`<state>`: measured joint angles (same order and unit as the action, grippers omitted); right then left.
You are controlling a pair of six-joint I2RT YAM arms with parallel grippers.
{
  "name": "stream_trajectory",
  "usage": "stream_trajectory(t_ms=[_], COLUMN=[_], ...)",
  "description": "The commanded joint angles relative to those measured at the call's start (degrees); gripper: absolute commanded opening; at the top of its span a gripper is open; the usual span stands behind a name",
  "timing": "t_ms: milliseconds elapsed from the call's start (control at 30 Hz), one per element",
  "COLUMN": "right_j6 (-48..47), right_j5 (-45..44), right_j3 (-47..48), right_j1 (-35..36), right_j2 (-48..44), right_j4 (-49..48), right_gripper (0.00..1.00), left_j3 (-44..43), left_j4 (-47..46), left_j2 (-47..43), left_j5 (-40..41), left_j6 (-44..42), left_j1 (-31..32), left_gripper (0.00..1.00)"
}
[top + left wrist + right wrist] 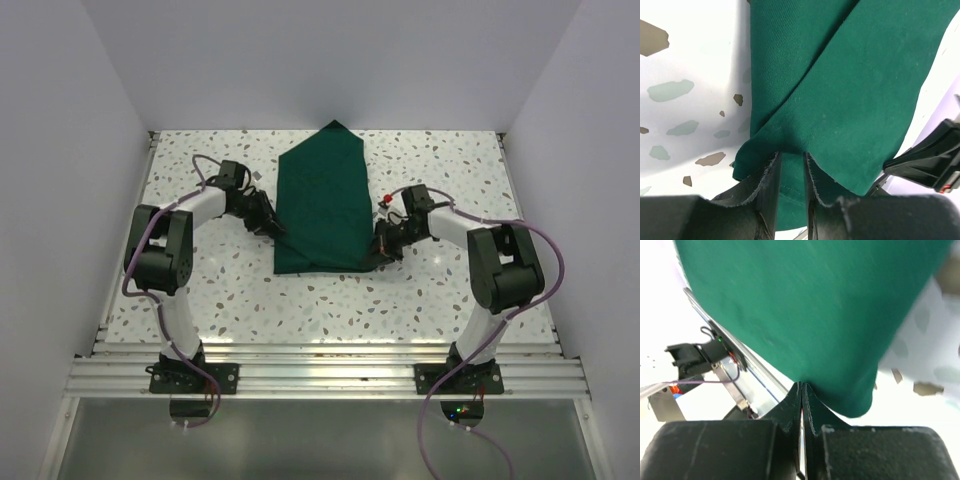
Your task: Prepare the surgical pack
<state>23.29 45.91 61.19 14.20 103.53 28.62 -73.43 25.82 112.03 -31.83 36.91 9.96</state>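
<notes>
A dark green cloth drape (322, 205) lies in the middle of a white speckled counter (450, 170). The drape is folded. Its far end comes to a point and its near end is a straight edge. The cloth hides whatever may be inside it.

The left end effector (270, 228) is at the left edge of the drape, a bit closer to the straight near edge than to the point. In the left wrist view its 2 black fingers (769, 190) stand a little apart, with the green cloth lying loose beneath them. It is not gripping the drape.

The right end effector (383, 248) is at the right near corner of the drape. In the right wrist view its 2 fingers (790, 405) are pressed tight together, and the edge of the green cloth meets their tips. It looks like it has pinched a thin bit of the drape. From those tips the cloth fans out wide and fills most of that view.

Both arms reach in toward the drape from its 2 sides.
</notes>
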Motion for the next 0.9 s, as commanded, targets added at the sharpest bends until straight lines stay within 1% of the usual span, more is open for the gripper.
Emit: stream_trajectory(t_ms=[0,100,167,267,367,400,433,467,500,567,600,633,667,700,767,833,867], right_j6=[-1.6,-0.1,0.4,0.2,0.1,0.1,0.0,0.0,0.2,0.6,1.1,1.4,1.9,3.0,3.3,4.6,4.3], right_j5=[-0.2,-3.5,-6.3,-8.7,-13.0,-14.3,-17.8,-19.0,-20.3,-23.0,-23.8,-25.1,-25.1,-25.0,-25.2,-23.2,-22.5], right_j3=[-4.5,-7.3,-7.5,-3.5,3.8,8.2,10.8,13.5,18.7,24.3,31.3,34.4,36.9,41.5,46.3,50.5,52.5], right_j1=[0.0,0.1,0.0,0.1,0.1,0.1,0.1,0.0,0.0,0.1,0.0,0.1,0.1,0.0,0.1,0.1,0.1], right_j2=[-2.9,-4.6,-5.2,-5.9,-6.8,-6.8,-5.4,-4.3,-3.2,2.5,5.1,8.8,10.7,12.4,17.1,20.5,24.5], right_j4=[-0.1,-0.9,-0.4,1.1,-0.6,-1.0,-0.9,-0.7,-0.8,-0.9,1.9,2.9,2.8,3.4,5.3,3.1,2.7], right_gripper=[0.00,0.00,0.00,0.00,0.00,0.00,0.00,0.00,0.02,0.05,0.06,0.08,0.10,0.12,0.13,0.18,0.18], left_j3=[-0.4,0.1,-0.4,-1.6,-3.7,-4.3,-5.2,-5.7,-6.0,-6.9,-7.2,-7.4,-7.5,-7.5,-7.3,-7.0,-6.9], left_j4=[1.9,1.2,1.3,1.7,2.2,2.2,2.2,2.2,2.1,1.9,1.5,1.4,1.4,1.2,0.5,0.0,-0.2], left_j2=[-2.3,-1.8,-1.9,-3.1,-4.5,-4.7,-4.8,-4.9,-4.6,-4.1,-3.5,-3.1,-2.6,-2.5,-2.0,-1.7,-1.5], left_j5=[1.0,0.9,0.9,1.3,1.6,1.5,1.3,1.3,1.3,1.2,1.0,0.8,0.7,0.9,1.0,1.2,1.2], left_j6=[-1.9,-1.7,-1.7,-1.7,-1.4,-1.2,-1.1,-0.8,-0.6,-0.4,-0.2,-0.1,0.0,0.0,0.4,0.6,0.9], left_j1=[0.4,0.4,0.4,0.4,0.5,0.6,0.7,0.9,1.0,1.6,1.8,2.3,2.6,3.0,3.7,4.1,4.4], left_gripper=[0.29,0.28,0.29,0.29,0.30,0.30,0.31,0.32,0.32,0.33,0.33,0.33,0.33,0.33,0.33,0.33,0.33])
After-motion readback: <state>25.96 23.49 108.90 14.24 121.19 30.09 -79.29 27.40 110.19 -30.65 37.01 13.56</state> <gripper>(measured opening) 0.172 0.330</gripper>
